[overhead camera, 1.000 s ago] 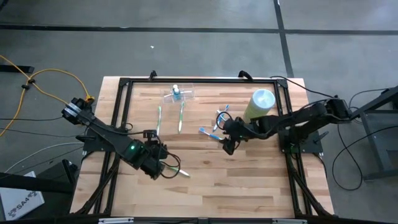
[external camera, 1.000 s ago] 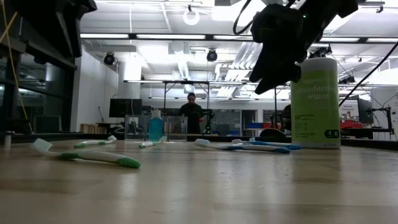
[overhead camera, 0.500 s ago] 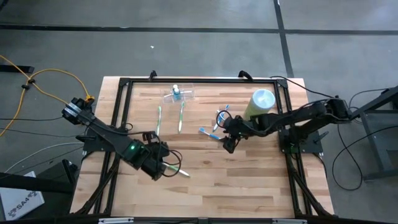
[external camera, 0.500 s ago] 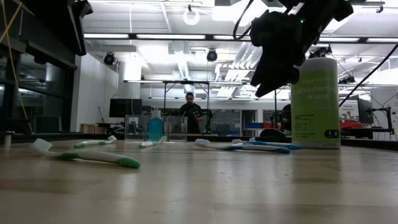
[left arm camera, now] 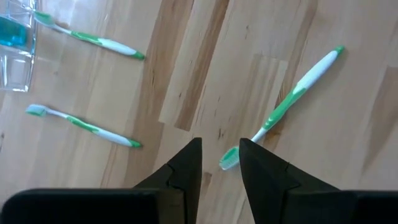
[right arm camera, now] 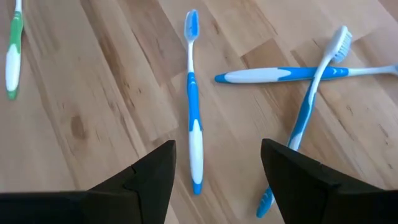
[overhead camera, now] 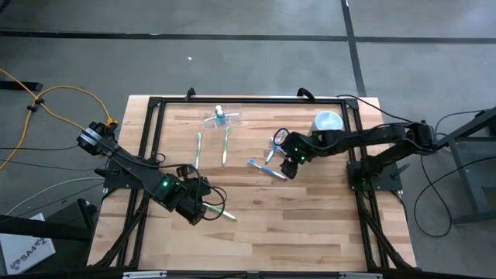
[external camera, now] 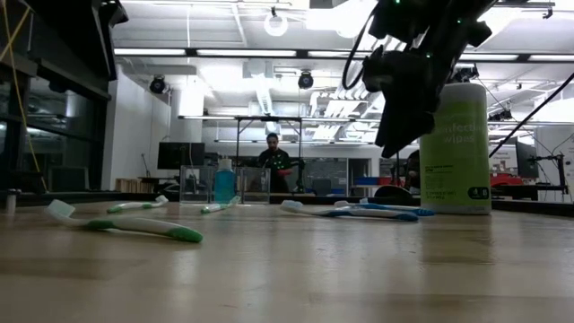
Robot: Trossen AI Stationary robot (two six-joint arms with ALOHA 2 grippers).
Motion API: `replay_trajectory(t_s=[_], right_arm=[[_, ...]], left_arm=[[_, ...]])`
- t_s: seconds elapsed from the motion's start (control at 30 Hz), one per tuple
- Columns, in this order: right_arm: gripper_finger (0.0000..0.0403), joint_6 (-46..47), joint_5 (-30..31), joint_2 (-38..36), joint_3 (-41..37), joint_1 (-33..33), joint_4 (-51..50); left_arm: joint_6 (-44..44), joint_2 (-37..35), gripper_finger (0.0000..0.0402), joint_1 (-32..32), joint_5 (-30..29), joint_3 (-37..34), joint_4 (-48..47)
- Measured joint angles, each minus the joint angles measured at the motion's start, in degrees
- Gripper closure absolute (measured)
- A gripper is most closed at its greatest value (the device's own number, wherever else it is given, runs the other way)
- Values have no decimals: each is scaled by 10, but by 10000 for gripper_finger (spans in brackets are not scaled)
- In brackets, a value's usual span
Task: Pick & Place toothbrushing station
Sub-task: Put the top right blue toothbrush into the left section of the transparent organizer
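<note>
The toothbrushing station, a clear holder with a blue piece inside, stands on the table at the far middle; it also shows in the low view and the left wrist view. My left gripper hangs open above the near left of the table. The head of a green toothbrush lies on the wood below the gap between its fingers. My right gripper hangs partly open over a blue toothbrush and touches nothing. Two more blue toothbrushes lie crossed beside it.
Two green toothbrushes lie between the station and the left gripper. A light green canister with a pale lid stands at the far right, close behind the right arm. A black frame borders the table.
My right gripper has swung toward the table's far edge and a little down, still above the blue toothbrushes, and stays partly open. My left gripper has rolled a little in place. No toothbrush has moved.
</note>
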Motion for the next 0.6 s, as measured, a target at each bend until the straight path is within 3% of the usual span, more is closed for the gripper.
replay_trajectory(t_s=[0.33, 0.6], right_arm=[[176, -58, -4, 12, 0, -30, -4], [176, -66, 50, 55, 0, -30, -10]], left_arm=[[-2, 0, 302, 0, 11, 0, 0], [-2, 0, 302, 0, 12, 0, 0]])
